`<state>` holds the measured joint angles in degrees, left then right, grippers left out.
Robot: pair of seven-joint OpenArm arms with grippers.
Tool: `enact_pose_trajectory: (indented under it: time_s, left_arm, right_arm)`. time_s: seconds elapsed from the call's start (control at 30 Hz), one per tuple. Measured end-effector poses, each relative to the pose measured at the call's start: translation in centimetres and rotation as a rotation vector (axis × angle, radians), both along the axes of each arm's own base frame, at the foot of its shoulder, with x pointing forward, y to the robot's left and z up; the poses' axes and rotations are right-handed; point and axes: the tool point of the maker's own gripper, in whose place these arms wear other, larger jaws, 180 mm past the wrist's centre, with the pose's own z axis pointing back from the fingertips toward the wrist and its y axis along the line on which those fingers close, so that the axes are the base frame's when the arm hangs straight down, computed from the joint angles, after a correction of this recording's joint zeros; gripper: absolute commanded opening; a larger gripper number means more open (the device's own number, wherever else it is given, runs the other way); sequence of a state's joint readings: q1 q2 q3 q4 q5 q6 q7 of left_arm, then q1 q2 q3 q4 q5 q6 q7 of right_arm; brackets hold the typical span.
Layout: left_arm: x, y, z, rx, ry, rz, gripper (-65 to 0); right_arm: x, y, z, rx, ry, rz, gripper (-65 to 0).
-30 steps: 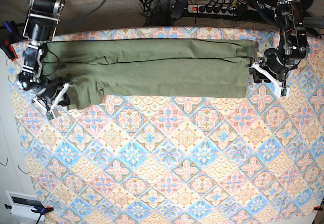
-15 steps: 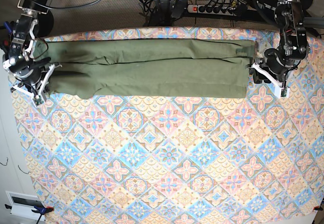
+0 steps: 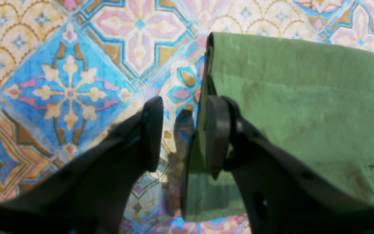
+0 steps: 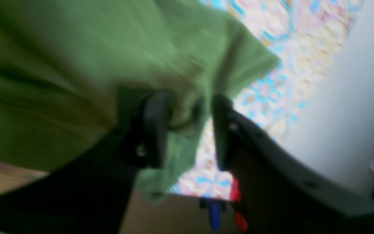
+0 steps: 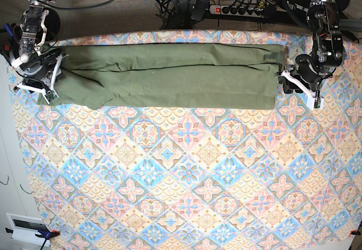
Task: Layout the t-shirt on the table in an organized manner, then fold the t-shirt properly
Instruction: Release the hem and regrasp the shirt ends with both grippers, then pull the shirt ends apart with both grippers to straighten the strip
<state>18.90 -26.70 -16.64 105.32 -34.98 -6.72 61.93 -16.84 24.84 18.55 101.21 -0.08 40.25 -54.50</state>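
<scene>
1. Jaws of the left gripper (image 3: 180, 133) stand apart, one straddling the hem; right gripper (image 4: 187, 130) gapes around cloth.
2. Soft olive-green cotton t-shirt (image 5: 169, 76) lies banded along the floral-tiled desk's (image 5: 186, 182) far edge.
3. Limp, light: pinch doubled corners.

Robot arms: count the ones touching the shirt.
0, perhaps 1. The left arm's fingers hover over the shirt at one end; the right arm's fingers straddle the other end, contact unclear.

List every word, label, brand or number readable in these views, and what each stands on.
None can be read.
The t-shirt shows no print or label in any view.
The table cloth carries only floral tiles.
The power strip has markings too small to read.
</scene>
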Motion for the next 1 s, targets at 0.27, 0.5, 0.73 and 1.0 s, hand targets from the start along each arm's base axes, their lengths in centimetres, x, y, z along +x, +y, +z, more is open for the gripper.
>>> enact_pose_trajectory:
  time_s: [0.27,0.5,0.73,1.0]
  left_arm:
    - [0.1,0.3,0.1,0.006,-0.003,0.002,-43.0]
    - [-0.4,0.2,-0.2,0.007,0.027,-0.006,-42.2]
    - [-0.7,-0.2,-0.2,0.037,0.075,-0.126,-28.6]
    - [-1.7,-1.1,-1.9,-0.056,0.121,-0.128,-27.4]
  right_arm:
    - [1.5,0.5,3.8,-0.009,-0.145,-0.019,-37.9]
    - [1.8,4.7,1.8,0.043,-0.095,0.092,-37.9]
    - [2.2,7.8,0.9,0.114,-0.110,0.141,-38.0]
    - [2.1,8.2,0.6,0.127,-0.110,0.131,-38.0]
